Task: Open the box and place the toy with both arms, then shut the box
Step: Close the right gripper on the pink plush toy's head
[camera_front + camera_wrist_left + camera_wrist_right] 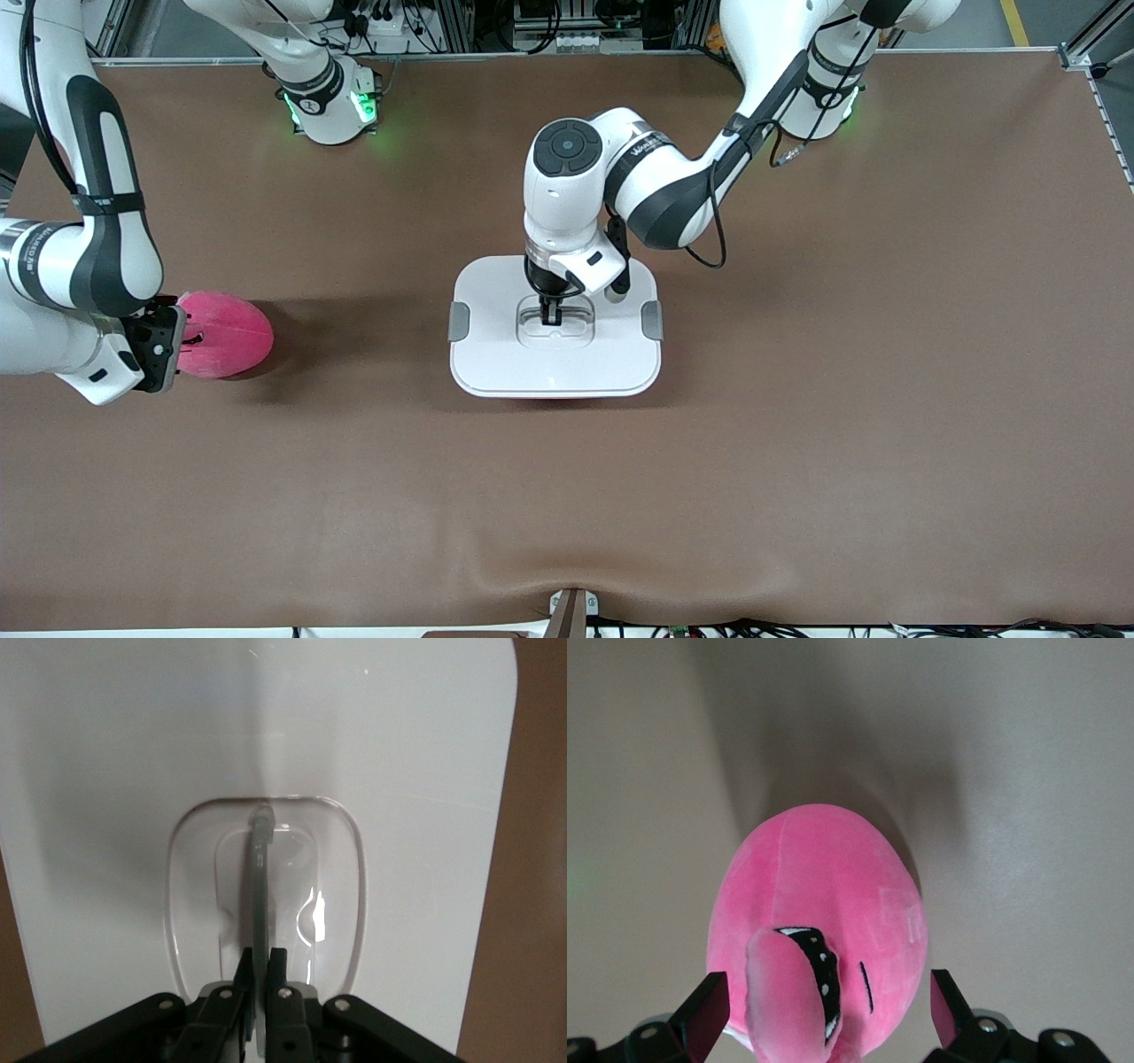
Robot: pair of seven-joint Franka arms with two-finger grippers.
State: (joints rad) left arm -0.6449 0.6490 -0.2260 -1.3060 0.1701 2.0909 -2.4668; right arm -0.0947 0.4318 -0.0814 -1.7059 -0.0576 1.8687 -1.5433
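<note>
Mid-table, the box [555, 372] sits closed, lid [496, 354] on, both grey clips [458, 321] at the sides. Your left gripper [551, 315] is down in the lid's recess, fingers [278, 970] pinched tight on the thin handle [259, 895]. That's the right grab point: it's the only feature on a smooth, glossy lid that would slip anywhere else.

Toward the right arm's end of the table, the toy [226, 334] lies on the mat, well apart from the box. Your right gripper [188, 337] is at it, fingers [704, 1010] spread wide on either side of the body, holding nothing yet.

Handling notes:
- Lid looks stiff and light. Can't tell if the clips are latched; if they are, you may drag the whole tub up. Lift straight and watch the base.
- Handle is thin, so a tilted pull could twist it out of the pinch.
- Toy is soft plush, light, will squash. Close across the fat middle of the body, not the ear [784, 992], which would just flop and slide out.
</note>
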